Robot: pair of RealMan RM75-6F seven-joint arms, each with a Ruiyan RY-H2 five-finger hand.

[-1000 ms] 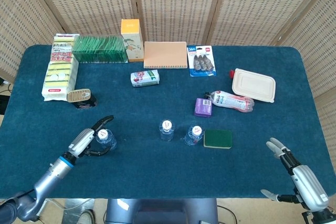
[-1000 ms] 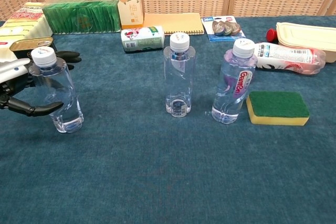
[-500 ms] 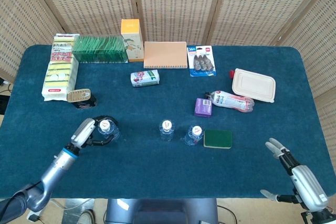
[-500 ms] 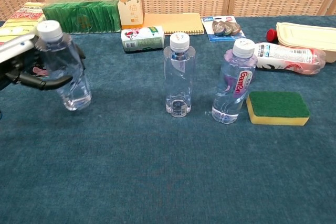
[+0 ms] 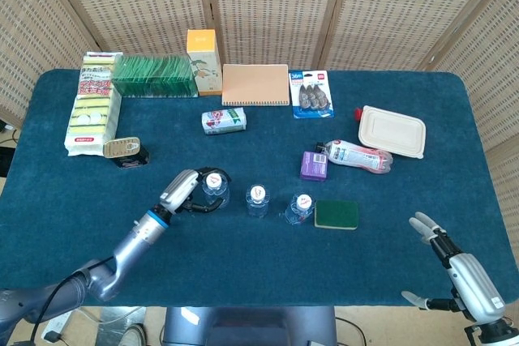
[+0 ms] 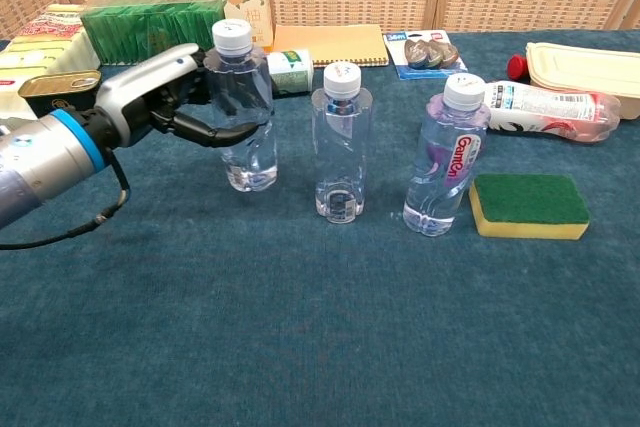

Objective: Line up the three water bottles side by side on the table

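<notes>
Three clear water bottles with white caps stand in the middle of the blue table (image 5: 243, 273). My left hand (image 5: 188, 190) (image 6: 170, 95) grips the leftmost bottle (image 5: 215, 187) (image 6: 242, 117), whose base is at or just above the cloth, a little left of the middle bottle (image 5: 257, 200) (image 6: 341, 147). The third bottle (image 5: 300, 208) (image 6: 446, 162), with a purple label, stands to the right of the middle one. My right hand (image 5: 458, 269) hangs off the table's front right corner, fingers spread, holding nothing.
A green-and-yellow sponge (image 5: 336, 215) (image 6: 528, 205) lies just right of the third bottle. Behind are a purple box (image 5: 313, 165), a lying pink-labelled bottle (image 5: 357, 155), a takeaway box (image 5: 392, 130), a small can (image 5: 224, 121), a notebook (image 5: 255, 84) and a tin (image 5: 122, 148).
My left hand has carried the leftmost bottle from the table's left side to the right, up beside the middle bottle. The right hand has stayed still.
</notes>
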